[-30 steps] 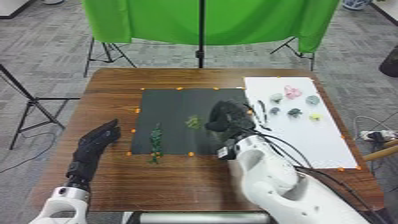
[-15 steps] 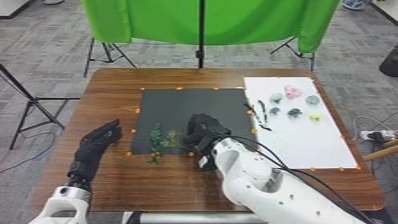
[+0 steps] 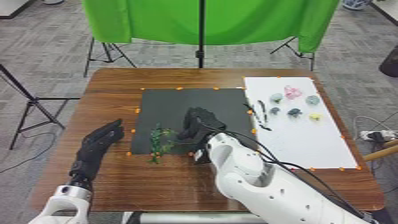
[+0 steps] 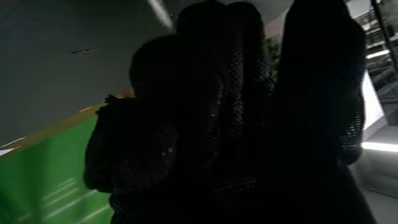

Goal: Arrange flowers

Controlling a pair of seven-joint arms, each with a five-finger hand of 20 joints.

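My right hand (image 3: 204,122) is low over the black sheet (image 3: 178,102), just right of two green sprigs. It pinches the light green sprig (image 3: 166,133), whose leafy part overlaps the darker green sprig (image 3: 155,145) at the sheet's lower left; whether they touch, I cannot tell. In the right wrist view the hand (image 4: 213,120) has a bit of green (image 4: 274,55) behind its fingers. Left of the sheet, my left hand (image 3: 92,145) is open above the wood. On the white sheet (image 3: 298,145) are a pink flower (image 3: 293,92), a yellow flower (image 3: 314,116), several greyish flowers (image 3: 312,100) and a dark sprig (image 3: 262,115).
Orange tabs (image 3: 191,154) mark the edges of both sheets on the brown table (image 3: 124,190). Black cables run along my right arm. Beyond the table's far edge, a green cloth (image 3: 160,22) hangs on a stand.
My right hand has moved left and somewhat toward the near edge, and the light green sprig has travelled with it to the darker one. The left hand has hardly moved.
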